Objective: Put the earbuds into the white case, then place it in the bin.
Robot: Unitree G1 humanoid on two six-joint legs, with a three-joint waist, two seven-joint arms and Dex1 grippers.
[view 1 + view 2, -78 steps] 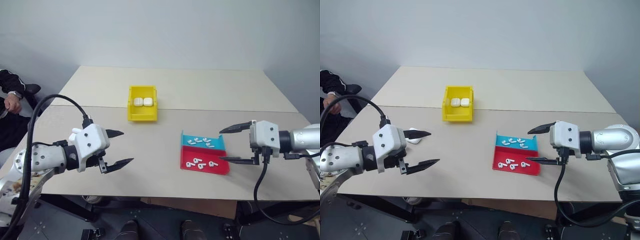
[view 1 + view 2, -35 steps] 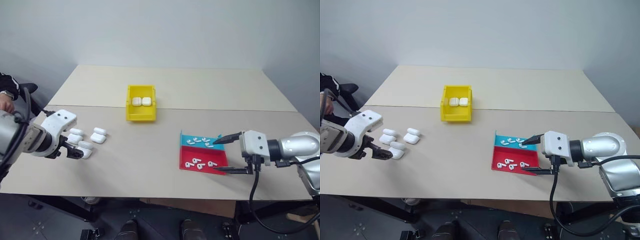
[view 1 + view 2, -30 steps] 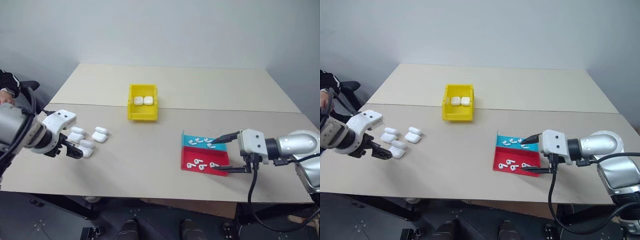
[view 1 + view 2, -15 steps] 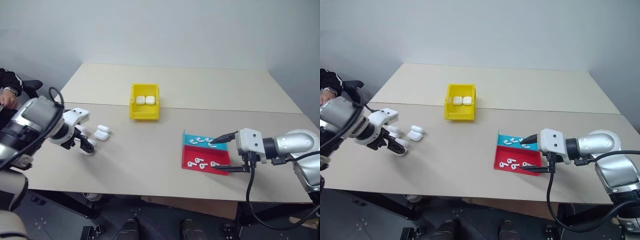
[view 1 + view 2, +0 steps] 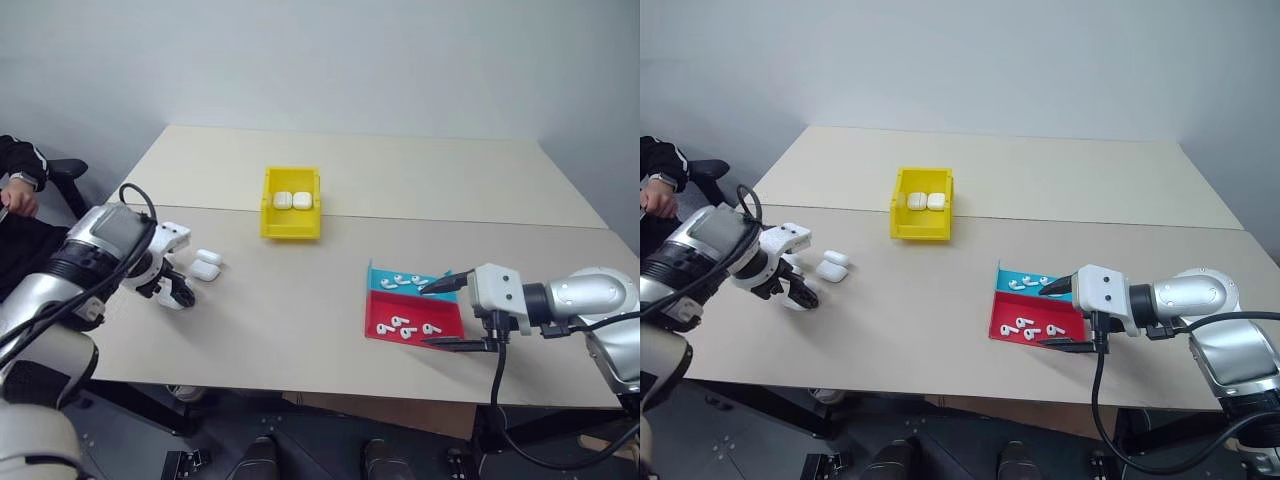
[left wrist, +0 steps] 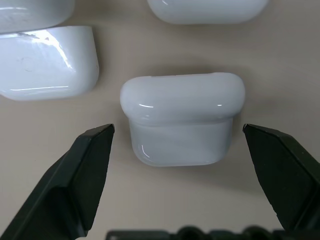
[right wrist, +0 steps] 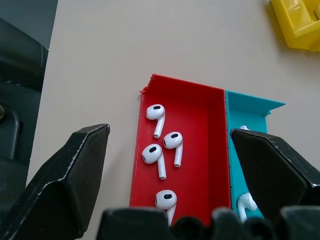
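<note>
Left gripper (image 6: 177, 150) pointing steeply down at far-left of table (image 5: 330, 290), jaws wide open, nothing held; white case (image 6: 182, 117) lying directly between the two fingers, closed, long axis running across from one finger to the other, so fingers stand at its short ends with gap each side, not touching yet. Judged next step: lower a bit more and close on it. Left arm clearly the nearer one for cases; right arm well apart, over the trays. Right gripper (image 7: 170, 165) also wide open and empty, hovering at near-right edge above red tray (image 7: 210, 100), blue tray (image 7: 252, 107) just beside it on far side. Count: loose white cases near left gripper approx. 4 (two plain in head views, others partly hidden by gripper, so not sure); 2 more cases already inside yellow bin (image 5: 291, 222) at centre-far. Earbuds (image 5: 404, 326) in red tray: 4; in blue tray approx. 4, too small to count surely.
</note>
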